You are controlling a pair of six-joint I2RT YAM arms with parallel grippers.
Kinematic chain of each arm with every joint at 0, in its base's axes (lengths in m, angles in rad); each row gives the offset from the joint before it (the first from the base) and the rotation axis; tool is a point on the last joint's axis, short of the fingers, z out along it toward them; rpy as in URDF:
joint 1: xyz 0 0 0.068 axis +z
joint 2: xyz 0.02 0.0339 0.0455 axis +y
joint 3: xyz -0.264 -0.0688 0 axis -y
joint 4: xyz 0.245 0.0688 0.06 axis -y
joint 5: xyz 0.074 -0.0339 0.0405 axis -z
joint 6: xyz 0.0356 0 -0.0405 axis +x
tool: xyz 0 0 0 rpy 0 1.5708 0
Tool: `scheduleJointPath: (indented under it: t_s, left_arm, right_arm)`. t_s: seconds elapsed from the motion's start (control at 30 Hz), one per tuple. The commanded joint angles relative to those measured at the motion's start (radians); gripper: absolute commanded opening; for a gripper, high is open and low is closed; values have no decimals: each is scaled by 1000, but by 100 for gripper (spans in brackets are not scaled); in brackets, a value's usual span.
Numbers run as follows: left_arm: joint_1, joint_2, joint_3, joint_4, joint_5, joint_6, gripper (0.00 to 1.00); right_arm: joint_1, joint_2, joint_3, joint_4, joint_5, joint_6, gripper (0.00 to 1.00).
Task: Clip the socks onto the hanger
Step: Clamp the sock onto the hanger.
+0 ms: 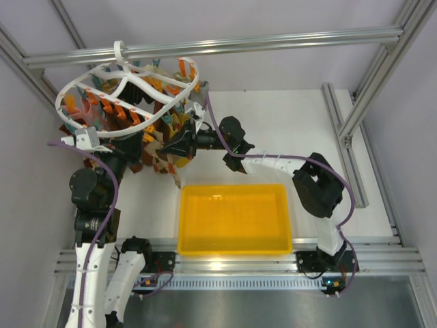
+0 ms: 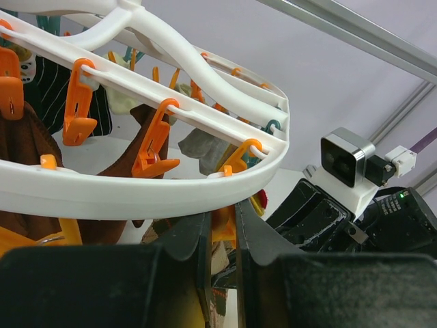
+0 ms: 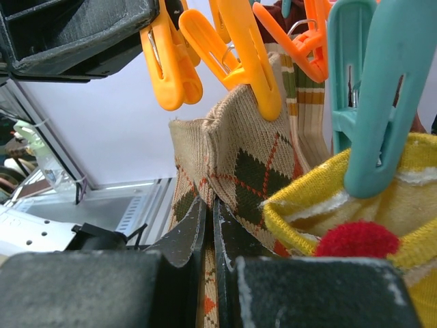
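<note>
The round white hanger (image 1: pixel 123 85) hangs from the top rail at the back left, and its rim (image 2: pixel 171 188) crosses the left wrist view. My left gripper (image 2: pixel 222 222) sits just under that rim, shut on an orange clip (image 2: pixel 227 229). Right beside it, my right gripper (image 3: pixel 209 205) is shut on a tan argyle sock (image 3: pixel 252 164). A second orange clip (image 3: pixel 249 65) bites that sock's cuff from above. Next to it, a yellow sock with a red pompom (image 3: pixel 355 205) hangs from a teal clip (image 3: pixel 372 102). From above, both grippers (image 1: pixel 147 137) (image 1: pixel 174 145) meet under the hanger among several hung socks.
A yellow tub (image 1: pixel 235 219) stands on the table in front of the arms. Aluminium frame rails (image 1: pixel 212 46) run across the back and down the right side (image 1: pixel 345 130). Brown and dark socks (image 2: pixel 27 143) hang from other orange clips (image 2: pixel 78 102) on the hanger.
</note>
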Motion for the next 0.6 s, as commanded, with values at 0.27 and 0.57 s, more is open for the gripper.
scheduleJointPath:
  t_s: [0.27, 0.57]
  left_arm:
    - [4, 18, 23, 5, 16, 15, 0]
    - [4, 18, 21, 0, 21, 7, 0]
  right_arm:
    - [-9, -5, 67, 84, -27, 30, 0]
    - [-9, -8, 85, 107, -30, 61, 0]
